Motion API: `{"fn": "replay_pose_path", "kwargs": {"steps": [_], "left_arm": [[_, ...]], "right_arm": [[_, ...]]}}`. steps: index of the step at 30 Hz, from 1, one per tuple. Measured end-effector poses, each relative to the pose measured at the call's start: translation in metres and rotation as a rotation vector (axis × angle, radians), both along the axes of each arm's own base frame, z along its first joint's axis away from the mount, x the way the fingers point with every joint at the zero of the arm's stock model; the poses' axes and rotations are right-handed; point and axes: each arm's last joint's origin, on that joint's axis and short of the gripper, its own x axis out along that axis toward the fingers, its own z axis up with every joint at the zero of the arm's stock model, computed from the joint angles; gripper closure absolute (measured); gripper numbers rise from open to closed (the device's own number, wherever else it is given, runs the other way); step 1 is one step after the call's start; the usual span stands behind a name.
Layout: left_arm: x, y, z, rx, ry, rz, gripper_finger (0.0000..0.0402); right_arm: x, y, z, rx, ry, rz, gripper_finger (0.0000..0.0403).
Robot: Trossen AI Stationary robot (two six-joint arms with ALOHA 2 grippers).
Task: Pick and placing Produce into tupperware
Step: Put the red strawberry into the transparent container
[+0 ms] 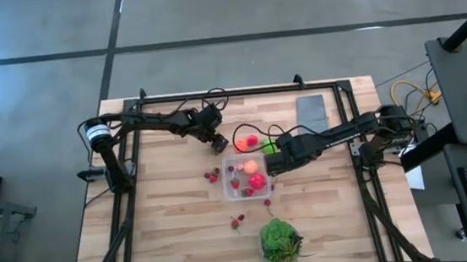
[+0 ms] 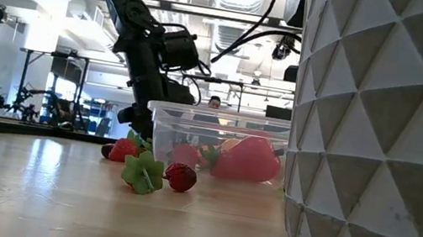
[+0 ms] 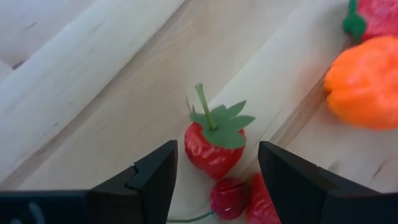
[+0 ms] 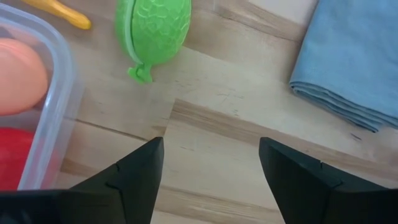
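The clear tupperware (image 1: 246, 177) sits mid-table holding pink, orange and red produce. My left gripper (image 1: 217, 144) hangs just off its far-left corner, open. Its fingers stand on either side of a red strawberry (image 3: 214, 148) with a green leaf cap that lies on the wood, a thin gap showing on each side. A cherry (image 3: 227, 198) and another red piece lie beside it. My right gripper (image 1: 273, 162) hovers open by the tupperware's right edge (image 4: 55, 81), with bare wood between its fingers. Loose strawberries (image 1: 212, 176) lie left of the tupperware.
A lime-green piece (image 4: 155, 28) and a pink-red piece (image 1: 248, 140) lie beyond the tupperware. A folded blue-grey cloth (image 4: 348, 62) lies far right. A leafy green plant (image 1: 279, 240) in a white faceted pot (image 2: 387, 138) stands near the front edge. More berries (image 1: 237, 222) lie in front.
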Motion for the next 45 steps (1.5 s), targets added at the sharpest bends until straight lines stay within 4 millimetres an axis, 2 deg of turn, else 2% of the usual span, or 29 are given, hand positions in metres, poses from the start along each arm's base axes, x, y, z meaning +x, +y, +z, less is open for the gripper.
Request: {"fn": "replay_pose_path", "kwargs": {"steps": [11,17,30,45], "left_arm": [[0.0017,0.0,0.0006,0.02,-0.015,-0.027,0.0164],[0.0017,0.0002,0.0007,0.018,-0.016,-0.007,0.0163],[0.0,0.0003,-0.0011,0.029,-0.001,0.003,0.0231],[0.0006,0.0002,0.0001,0.025,0.001,0.0,0.0236]], "right_arm": [[0.001,-0.0003,-0.0002,-0.015,-0.009,0.008,0.0148],[0.0013,-0.0003,-0.0002,-0.015,-0.01,0.015,0.0148],[0.0014,-0.0003,-0.0002,-0.015,-0.01,0.019,0.0147],[0.0018,-0.0002,-0.0002,-0.015,-0.015,0.015,0.0153]]}}
